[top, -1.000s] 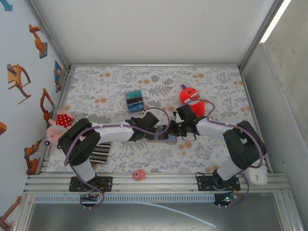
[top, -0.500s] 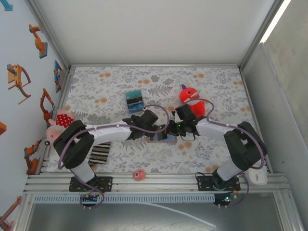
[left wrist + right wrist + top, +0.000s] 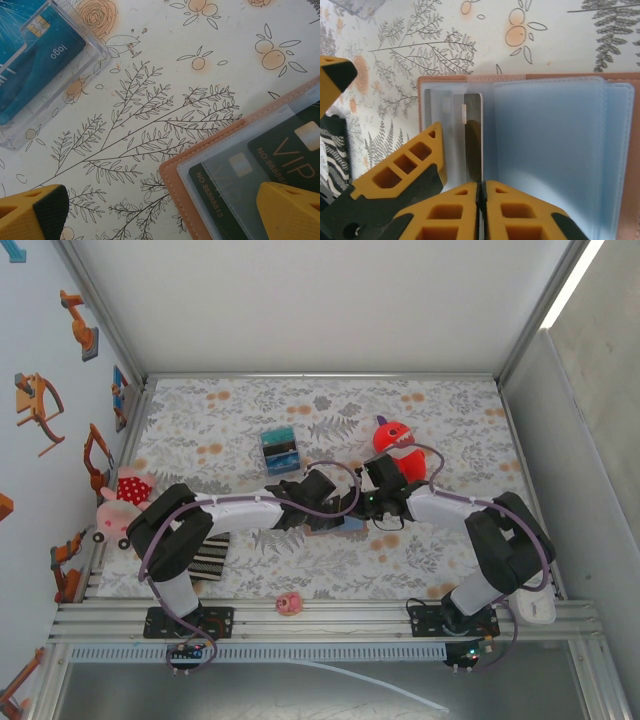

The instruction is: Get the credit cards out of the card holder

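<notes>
- Right wrist view: the card holder (image 3: 550, 150) is seen lying open at mid-table, its blue-tinted clear sleeves spread, between the two grippers.
- The right gripper (image 3: 480, 200) is closed to a hairline on the near edge of a dark card (image 3: 473, 135) (whether sleeve plastic is nipped with it cannot be told).
- The left gripper (image 3: 160, 212) is spread wide and holds nothing. One fingertip is over the holder and the other over bare cloth.
- The cards are judged light, stiff and slick, and the sleeves thin and floppy. A hold is best taken on an exposed card edge while the tan cover (image 3: 175, 190) is pinned, since so light a holder is likely to be lifted along.
- The floral cloth (image 3: 165, 60) is flat. A clear card case (image 3: 45, 60) lies far-left of the holder and a red plush toy (image 3: 397, 445) far-right. Little room is left between the wrists.
</notes>
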